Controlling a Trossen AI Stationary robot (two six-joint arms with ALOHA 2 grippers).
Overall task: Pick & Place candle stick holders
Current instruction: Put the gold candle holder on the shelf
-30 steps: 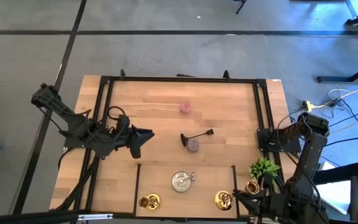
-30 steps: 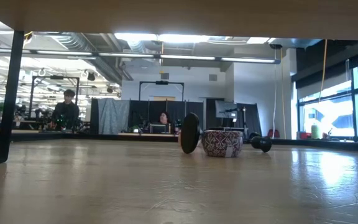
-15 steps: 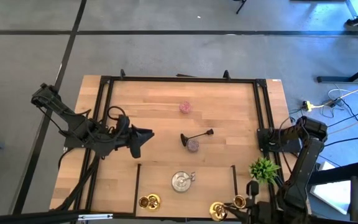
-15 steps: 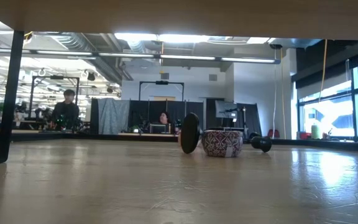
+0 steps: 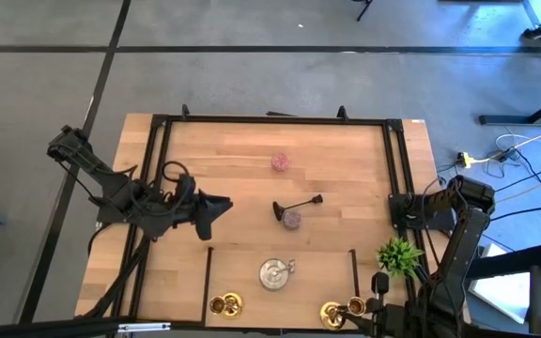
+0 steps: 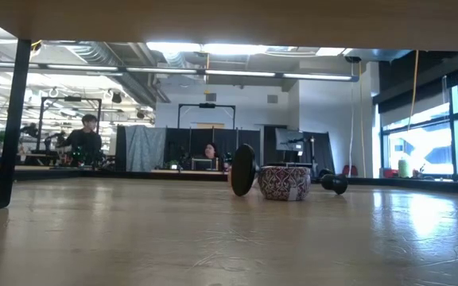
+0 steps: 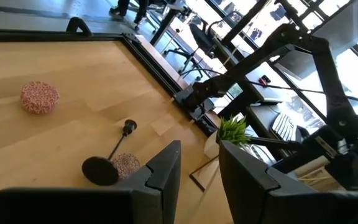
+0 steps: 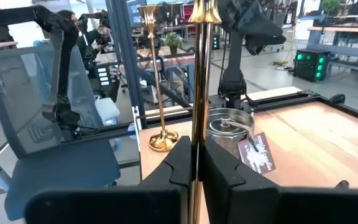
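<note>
My right gripper (image 5: 364, 308) (image 8: 197, 155) is at the table's near right, shut on a tall gold candle stick holder (image 8: 197, 74). Gold parts show beside it in the high view (image 5: 344, 310). Another gold holder (image 5: 225, 303) (image 8: 159, 81) stands upright on its base at the near edge. The silver round holder (image 5: 275, 273) (image 8: 229, 132) stands near the front middle. A pink holder (image 5: 280, 161) sits farther back. The black stemmed holder (image 5: 297, 205) (image 6: 242, 170) lies on its side against a mauve holder (image 5: 292, 220) (image 6: 284, 183). My left gripper (image 5: 222, 203) (image 7: 201, 168) is open and empty at the left. My right gripper pinches the gold holder's thin stem (image 8: 197, 115) between its two fingers. The fingers lie across the stem, which stands upright in the hold. Its cup (image 8: 204, 9) rises well above the fingers. The gripper hides the lower end, so whether it is lifted clear does not show.
A green spiky plant (image 5: 399, 253) stands at the near right, next to my right arm. A black frame (image 5: 270, 120) borders the table top. A marked rectangle (image 5: 207, 272) holds the silver and gold holders. Bare wood lies at the far middle. People sit in the room beyond.
My right gripper, shut on the gold holder, has gone from beside the green plant toward the table's near edge and a little toward the left. My left arm and the other holders have kept still.
</note>
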